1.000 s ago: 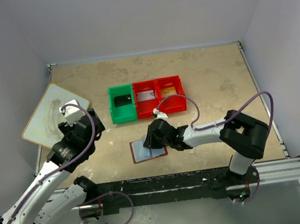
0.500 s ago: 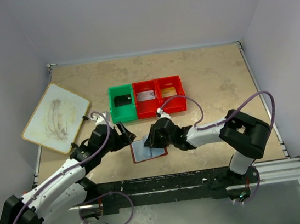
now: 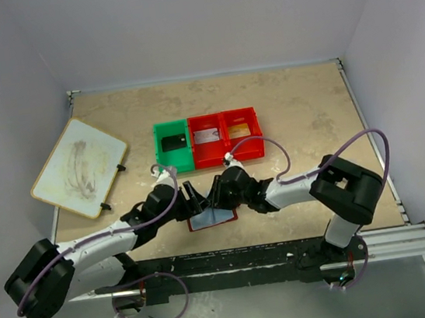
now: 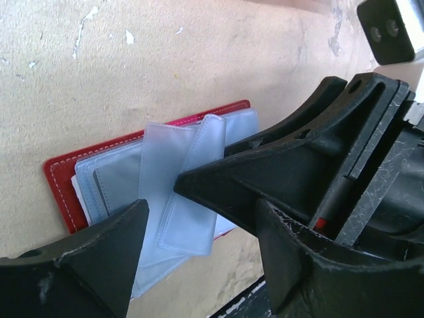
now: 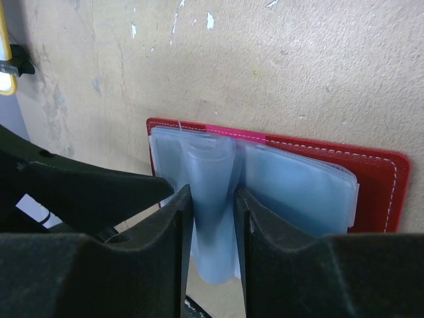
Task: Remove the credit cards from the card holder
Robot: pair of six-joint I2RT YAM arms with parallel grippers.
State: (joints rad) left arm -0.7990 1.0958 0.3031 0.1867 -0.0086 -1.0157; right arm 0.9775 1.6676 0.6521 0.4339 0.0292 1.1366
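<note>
Card holder lies open and flat on the surface, close to the near edge and right between the two arms. Its maroon cover is down and its pale plastic sleeves fan upward. The right end effector is clamped on a fold of those sleeves, one finger on each side, lifting them off the cover. The left end effector comes in from the other side with its jaws partly open, over the holder's left half.

No card shows in any sleeve here, though some pockets are hidden. Further back, the green-and-red bin tray carries a black card, a silver card and a gold card, one per compartment, so the job looks close to finished.

As for handling, the holder looks light and floppy. The sleeves are thin, slick film that will buckle and slide, so the stitched cover edge is the firmer place to pin it. Any remaining card would be stiff and best taken by a short edge.
</note>
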